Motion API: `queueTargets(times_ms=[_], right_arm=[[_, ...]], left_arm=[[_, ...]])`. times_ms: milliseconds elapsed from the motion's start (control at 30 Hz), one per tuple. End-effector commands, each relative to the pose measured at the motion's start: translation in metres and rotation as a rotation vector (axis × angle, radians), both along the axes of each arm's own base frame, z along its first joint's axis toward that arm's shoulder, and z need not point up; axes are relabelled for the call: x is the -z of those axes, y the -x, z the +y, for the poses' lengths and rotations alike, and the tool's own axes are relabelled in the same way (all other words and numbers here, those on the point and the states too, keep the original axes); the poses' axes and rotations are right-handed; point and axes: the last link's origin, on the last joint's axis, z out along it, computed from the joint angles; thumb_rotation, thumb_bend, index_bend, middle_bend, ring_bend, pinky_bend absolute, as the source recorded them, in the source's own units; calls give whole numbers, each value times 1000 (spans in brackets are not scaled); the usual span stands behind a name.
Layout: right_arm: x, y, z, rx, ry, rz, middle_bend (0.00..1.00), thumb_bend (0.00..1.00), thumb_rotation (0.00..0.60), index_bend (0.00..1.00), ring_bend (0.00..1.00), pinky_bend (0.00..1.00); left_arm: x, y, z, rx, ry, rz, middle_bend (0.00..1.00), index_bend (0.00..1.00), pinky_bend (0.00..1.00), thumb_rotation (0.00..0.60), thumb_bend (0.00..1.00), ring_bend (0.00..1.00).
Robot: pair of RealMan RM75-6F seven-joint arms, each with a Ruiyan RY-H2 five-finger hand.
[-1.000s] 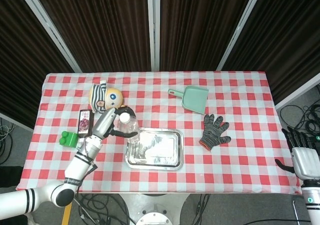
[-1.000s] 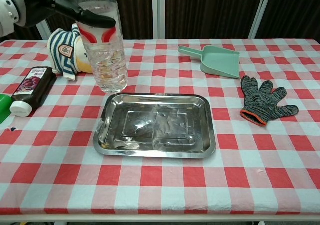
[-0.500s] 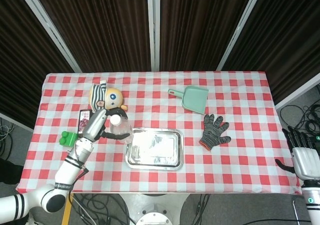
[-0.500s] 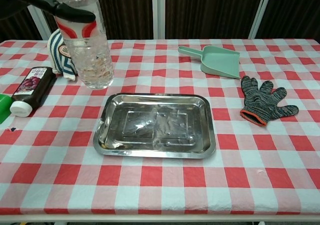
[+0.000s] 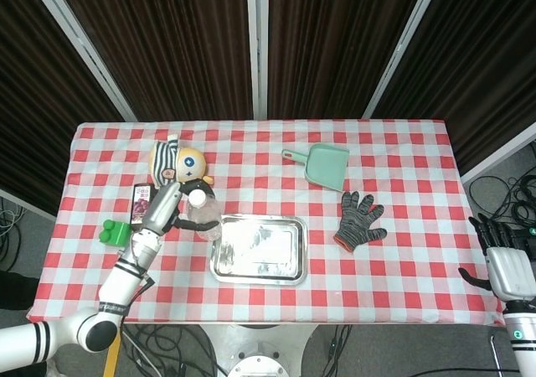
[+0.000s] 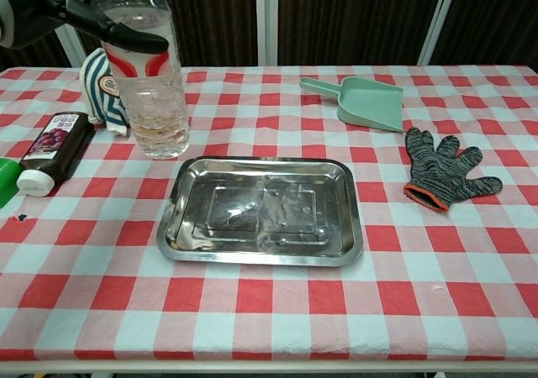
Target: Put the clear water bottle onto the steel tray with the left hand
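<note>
One left hand (image 5: pixel 162 209) holds the clear water bottle (image 6: pixel 151 101) upright, fingers (image 6: pixel 126 34) wrapped high, beside the steel tray (image 6: pixel 353 235). Risk: base catching the tray rim, tipping the bottle.

Tray (image 6: pixel 261 248) mid-table, bottle (image 6: pixel 151 101) at its back-left corner, glove (image 6: pixel 443 170) right, dustpan (image 6: pixel 361 102) behind.
</note>
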Motion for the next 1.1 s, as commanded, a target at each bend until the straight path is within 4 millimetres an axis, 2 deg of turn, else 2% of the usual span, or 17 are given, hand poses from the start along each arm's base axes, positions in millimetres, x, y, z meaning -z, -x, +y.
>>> queueTargets(times_ms=[33, 167, 633, 1000, 1100], right_arm=[[-1, -1, 1, -4, 7, 2, 0, 121, 600, 0, 0, 0], [-5, -1, 1, -2, 27, -1, 0, 121, 600, 0, 0, 0], [-5, 4, -2, 18, 20, -2, 0, 120, 600, 0, 0, 0], [-3, 4, -3, 22, 15, 0, 0, 120, 600, 0, 0, 0], [-3, 5, -3, 24, 18, 0, 0, 120, 600, 0, 0, 0]], left_arm=[[12, -10, -8, 34, 11, -31, 646, 570, 566, 600, 180, 515], [31, -16, -15, 70, -2, -38, 648, 575, 568, 600, 180, 515], [92, -19, -30, 76, 38, -69, 648, 574, 567, 600, 178, 515], [104, -3, -32, 60, 34, -60, 640, 564, 559, 600, 174, 511], [104, 0, -34, 70, 38, -60, 602, 510, 533, 600, 144, 482]])
